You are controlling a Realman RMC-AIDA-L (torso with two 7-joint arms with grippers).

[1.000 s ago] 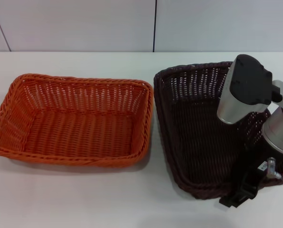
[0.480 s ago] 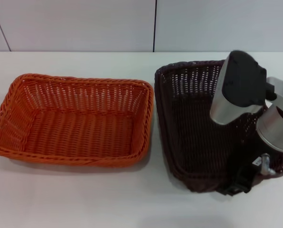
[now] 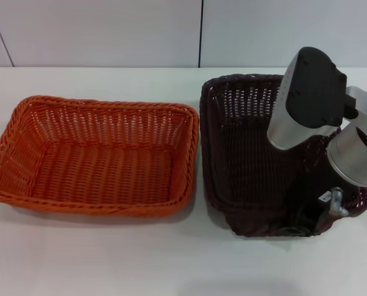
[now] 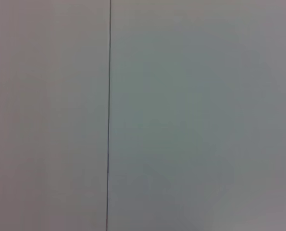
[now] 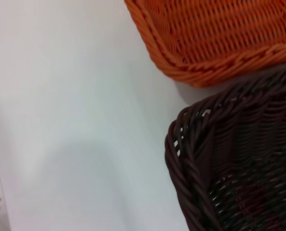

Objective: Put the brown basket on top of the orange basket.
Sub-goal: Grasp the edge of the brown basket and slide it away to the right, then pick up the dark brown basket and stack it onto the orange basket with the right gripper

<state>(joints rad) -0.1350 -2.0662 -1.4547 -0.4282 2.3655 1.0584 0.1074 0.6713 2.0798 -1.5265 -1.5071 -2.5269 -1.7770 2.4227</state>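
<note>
Head view | right hand at brown basket near rim | beside orange basket

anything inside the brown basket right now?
No loose items show in the brown basket. The right hand reaches down at its near right corner, and the arm covers the right side of the floor, so that part can't be checked. The orange basket beside it is empty.

A plain white table carries two rectangular woven baskets side by side. The very dark brown wicker basket sits directly under the right gripper, which is at its near rim. The bright orange wicker basket lies to that gripper's left, apart from it.
</note>
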